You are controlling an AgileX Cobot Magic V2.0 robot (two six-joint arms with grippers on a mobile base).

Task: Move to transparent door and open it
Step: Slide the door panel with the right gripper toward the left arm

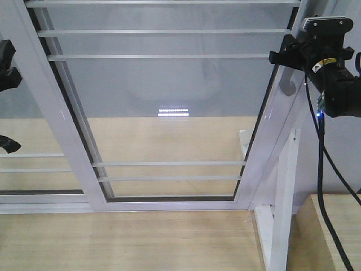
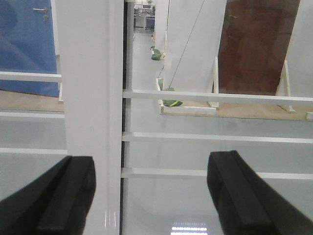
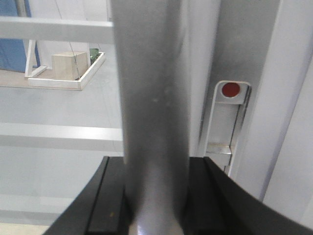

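right pincer (image 3: 155, 203): we see its black fingers (image 3: 102, 210) shut snug on both sides of the curved grey metal pull handle (image 3: 154, 107), no gap showing.
left pincer (image 2: 149, 196): we read it as spread wide, gripping nothing. A broad glossy white upright rail (image 2: 90, 88) stands close ahead of the finger at the view's left.
pull handle: upright, high in the front view, on the right side rail of the transparent door (image 1: 169, 96).
latch (image 3: 231, 89): white recessed plate with a red dot, just right of the handle.
transparent door: tall clear-glass panel in a glossy white metal frame. It fills the middle of the front view, with thin white bars across it near top and bottom.
neighbour panel (image 1: 34, 169): similar barred glass, left of the door.
post (image 1: 282, 220): bare white, right of the door, below the handle.
floor (image 1: 124, 243): light wood, under the door's bottom rail.
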